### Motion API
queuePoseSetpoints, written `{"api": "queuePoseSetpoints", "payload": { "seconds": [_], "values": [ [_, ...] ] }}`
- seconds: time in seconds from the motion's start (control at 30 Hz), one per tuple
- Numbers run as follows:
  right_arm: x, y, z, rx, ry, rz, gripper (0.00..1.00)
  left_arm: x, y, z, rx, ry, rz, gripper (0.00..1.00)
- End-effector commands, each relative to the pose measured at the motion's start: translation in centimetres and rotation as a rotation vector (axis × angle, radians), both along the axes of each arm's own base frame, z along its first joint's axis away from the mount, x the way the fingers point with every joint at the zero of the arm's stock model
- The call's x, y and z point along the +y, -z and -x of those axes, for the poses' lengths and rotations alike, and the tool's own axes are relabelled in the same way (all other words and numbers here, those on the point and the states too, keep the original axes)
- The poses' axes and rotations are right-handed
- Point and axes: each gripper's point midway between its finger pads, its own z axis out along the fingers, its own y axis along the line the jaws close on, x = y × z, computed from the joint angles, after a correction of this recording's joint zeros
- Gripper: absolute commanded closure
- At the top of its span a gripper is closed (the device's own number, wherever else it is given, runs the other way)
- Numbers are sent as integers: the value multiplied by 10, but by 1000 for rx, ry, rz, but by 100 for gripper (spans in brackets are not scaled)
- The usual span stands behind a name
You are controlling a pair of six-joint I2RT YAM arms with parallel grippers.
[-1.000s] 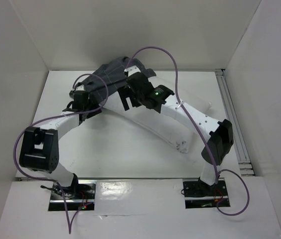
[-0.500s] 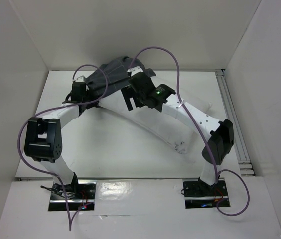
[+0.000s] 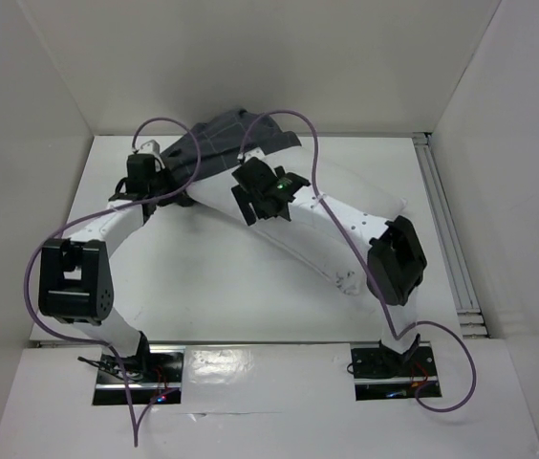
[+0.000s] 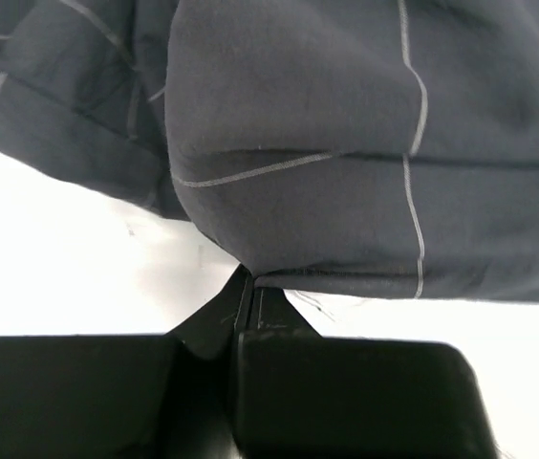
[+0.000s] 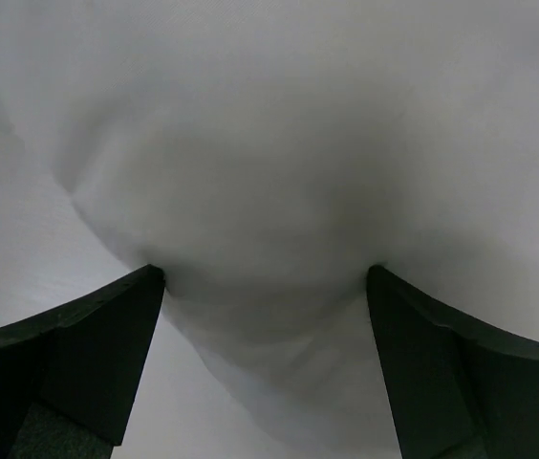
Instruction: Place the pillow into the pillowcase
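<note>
The white pillow (image 3: pixel 293 247) lies slantwise across the table, its far-left end meeting the pillowcase. The charcoal grid-lined pillowcase (image 3: pixel 220 143) is bunched at the back of the table. My left gripper (image 3: pixel 166 161) reaches in from the left and is shut on the pillowcase's lower hem (image 4: pixel 279 275), so the dark cloth (image 4: pixel 346 143) hangs over the closed tips (image 4: pixel 247 282). My right gripper (image 3: pixel 244 193) sits on the pillow's upper end. Its jaws stand wide, and the fingertips (image 5: pixel 150 279) dent the white pillow (image 5: pixel 269 172), which bulges between them.
White walls enclose the table on the left, back and right. A metal rail (image 3: pixel 444 225) runs along the right edge. Purple cables (image 3: pixel 322 158) loop above both arms. The right arm's elbow (image 3: pixel 398 260) hangs over the pillow's near end.
The left gripper has closed on the pillowcase hem and shifted slightly back and left. The right arm has come down, pressing its wide jaws into the pillow's upper end.
</note>
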Motion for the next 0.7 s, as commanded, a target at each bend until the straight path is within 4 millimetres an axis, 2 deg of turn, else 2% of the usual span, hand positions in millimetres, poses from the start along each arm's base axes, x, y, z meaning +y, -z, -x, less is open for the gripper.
{"api": "queuePoseSetpoints", "payload": {
  "seconds": [0.0, 0.03, 0.07, 0.1, 0.13, 0.17, 0.2, 0.23, 0.27, 0.3, 0.33, 0.37, 0.4, 0.43, 0.47, 0.57, 0.6, 0.67],
  "values": [
    [-1, 13, -43, -71, 108, -118, 8, -11, -34, 2, -66, 74, 34, 100],
    [0, 13, -62, -74, 121, -146, 56, -16, -44, 0, -81, 108, 41, 100],
    [2, 12, -69, -67, 133, -161, 57, -19, -48, 0, -87, 132, 42, 100],
    [3, 8, -76, -70, 138, -172, 100, -27, -52, 2, -80, 159, 53, 100],
    [-5, 1, -89, -81, 180, -185, 100, -41, -65, 1, -106, 216, 80, 100],
    [-1, -22, -106, -130, 191, -230, 100, -53, -73, 2, -117, 250, 107, 100],
    [-4, -37, -115, -154, 203, -249, 100, -65, -81, 4, -127, 289, 135, 100],
    [-10, -56, -126, -190, 224, -270, 100, -86, -86, 8, -119, 357, 191, 100],
    [-24, -61, -139, -192, 258, -265, 100, -115, -109, 8, -152, 429, 216, 100],
    [-27, -114, -155, -291, 276, -337, 100, -131, -121, 10, -163, 470, 237, 100],
    [-32, -134, -161, -324, 287, -362, 100, -145, -129, 8, -177, 514, 249, 100],
    [-39, -142, -167, -337, 307, -360, 100, -165, -166, 10, -224, 573, 290, 100],
    [-45, -178, -170, -408, 305, -406, 100, -169, -182, 12, -245, 595, 311, 100],
    [-42, -183, -167, -407, 287, -422, 100, -175, -195, 14, -260, 636, 342, 100],
    [-39, -196, -158, -423, 263, -438, 100, -179, -220, 15, -301, 655, 374, 100],
    [-14, -139, -142, -321, 234, -371, 100, -186, -241, 23, -319, 711, 411, 100],
    [3, -106, -125, -251, 209, -334, 100, -187, -242, 25, -317, 723, 416, 100],
    [23, -62, -103, -151, 193, -315, 100, -186, -234, 30, -299, 716, 426, 100]
  ]
}}
